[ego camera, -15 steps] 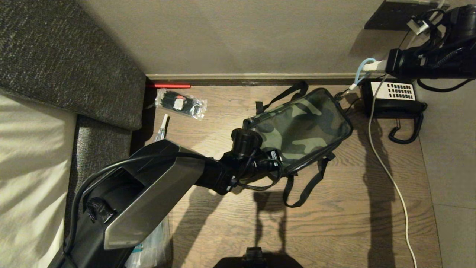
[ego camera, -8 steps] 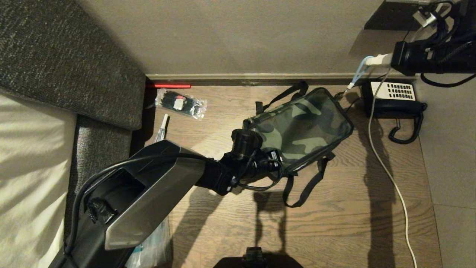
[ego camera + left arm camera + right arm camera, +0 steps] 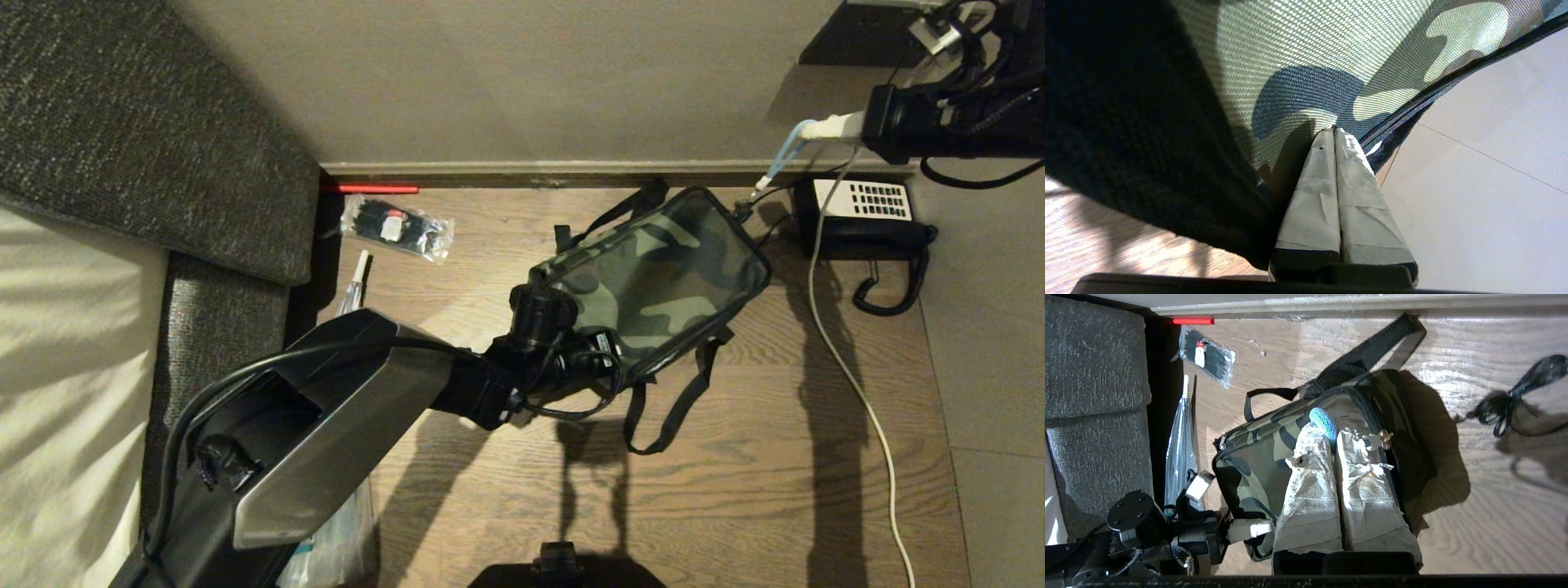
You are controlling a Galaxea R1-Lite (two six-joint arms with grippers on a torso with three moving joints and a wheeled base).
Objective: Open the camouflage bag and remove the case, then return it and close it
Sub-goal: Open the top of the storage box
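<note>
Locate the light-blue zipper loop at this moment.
In the head view the light-blue loop hangs at upper right, stretched between the camouflage bag's far corner and the shut right gripper, just left of the telephone.

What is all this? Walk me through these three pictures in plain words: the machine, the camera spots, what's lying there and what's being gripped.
This is a two-armed robot on wheels, and each arm ends in a two-fingered pincer. The wide picture comes from a camera on its head, looking down. The other two come from cameras on its wrists, looking along the taped fingers.

On the wooden floor lies a zipped camouflage bag. Near it are a black telephone and a clear packet of dark items.

The left pincer is shut, with its tips against the bag's side near the zip. The right pincer is shut on the light-blue loop that hangs from the zip pull, and the head view shows the loop stretched between them. No case is visible.
</note>
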